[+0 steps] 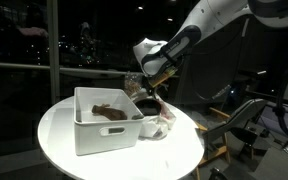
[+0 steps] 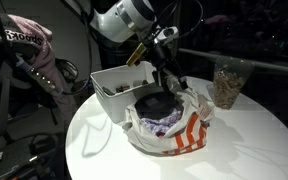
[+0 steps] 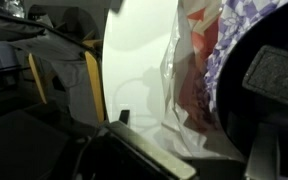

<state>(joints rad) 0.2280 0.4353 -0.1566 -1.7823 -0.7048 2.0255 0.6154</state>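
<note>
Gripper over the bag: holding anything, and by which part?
Nothing is held. The gripper stands open above the dark bowl on the plastic bag; the wrist view shows a bare finger pad.

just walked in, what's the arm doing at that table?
The Panda's tool hangs just over a crumpled plastic bag with red stripes on the round white table, right above a dark round thing sitting on the bag. Its jaws look open and hold nothing. Beside the bag stands a white bin with a brown item inside; a clear container of brown pieces stands nearby.
</note>
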